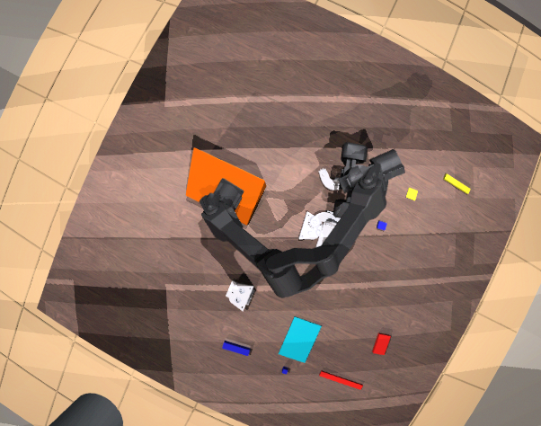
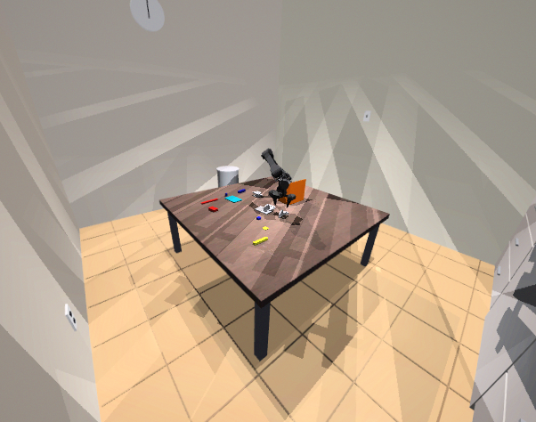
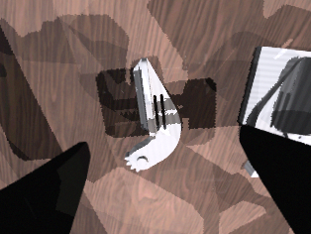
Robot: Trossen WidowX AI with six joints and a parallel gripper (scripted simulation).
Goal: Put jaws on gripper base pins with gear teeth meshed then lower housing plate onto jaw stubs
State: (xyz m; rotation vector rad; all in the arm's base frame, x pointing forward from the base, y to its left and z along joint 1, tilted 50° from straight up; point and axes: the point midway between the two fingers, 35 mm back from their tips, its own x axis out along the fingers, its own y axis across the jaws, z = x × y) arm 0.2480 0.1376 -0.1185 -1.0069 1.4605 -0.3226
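Observation:
My gripper (image 2: 281, 204) (image 3: 164, 141) is open and empty, above the loose white jaw. This jaw (image 1: 326, 179) (image 2: 283, 214) (image 3: 169, 141) lies on the table, its toothed end toward the bottom left in the wrist view. The white gripper base (image 1: 306, 234) (image 3: 259, 81) lies beside it, at the right edge of the wrist view, partly behind one finger. The other jaw (image 1: 327, 226) lies on the base; the arm partly hides it, and I cannot tell how it sits on its pin. The white housing plate (image 1: 235, 293) (image 2: 256, 193) lies apart on the table.
An orange panel (image 1: 216, 170) (image 2: 297, 191) stands beside the arm's rear. A cyan plate (image 1: 300, 340) (image 2: 233, 198), a blue bar (image 1: 236, 348), a red block (image 1: 381, 343) and a red bar (image 1: 341, 379) lie around. A blue cube (image 1: 382, 226) and a yellow block (image 1: 412, 193) lie near the base.

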